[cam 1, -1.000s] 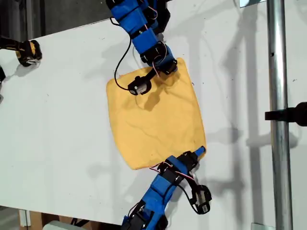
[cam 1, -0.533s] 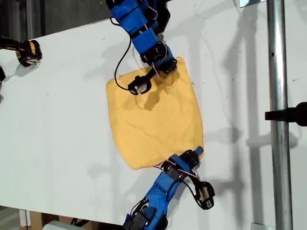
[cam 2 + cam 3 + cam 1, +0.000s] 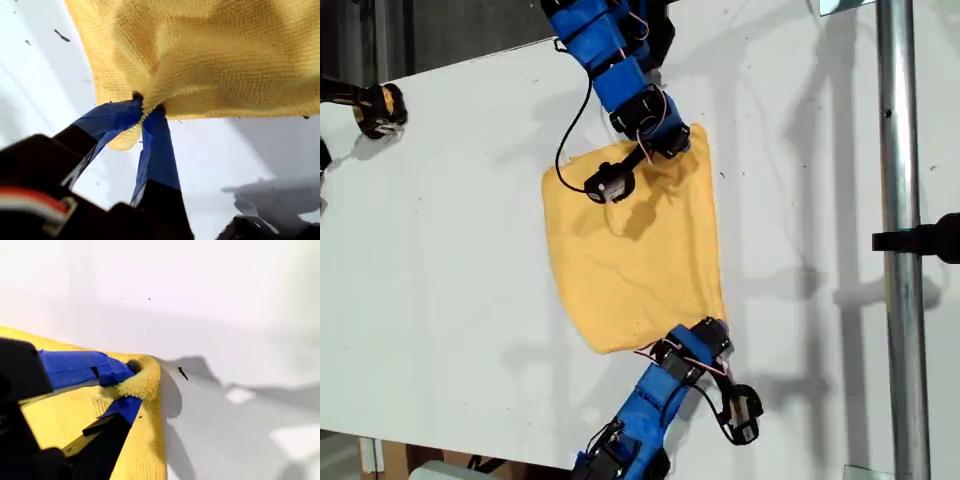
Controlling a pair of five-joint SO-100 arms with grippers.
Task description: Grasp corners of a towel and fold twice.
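The towel (image 3: 630, 250) lies mostly flat on the white worktop (image 3: 450, 250). My first gripper (image 3: 713, 327), on the arm at the exterior view's bottom, has its blue-taped fingers (image 3: 159, 142) clamped on one corner, which bunches up. My second gripper (image 3: 682, 140) pinches the corner near the top (its arm hides part of that edge). The small speck (image 3: 723, 176) beside the towel is a mark on the worktop. A metal pole (image 3: 898, 250) stands at the exterior view's right.

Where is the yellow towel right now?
The towel lies on the white table in the middle of the exterior view, between the two blue arms, each pinching one of its corners.
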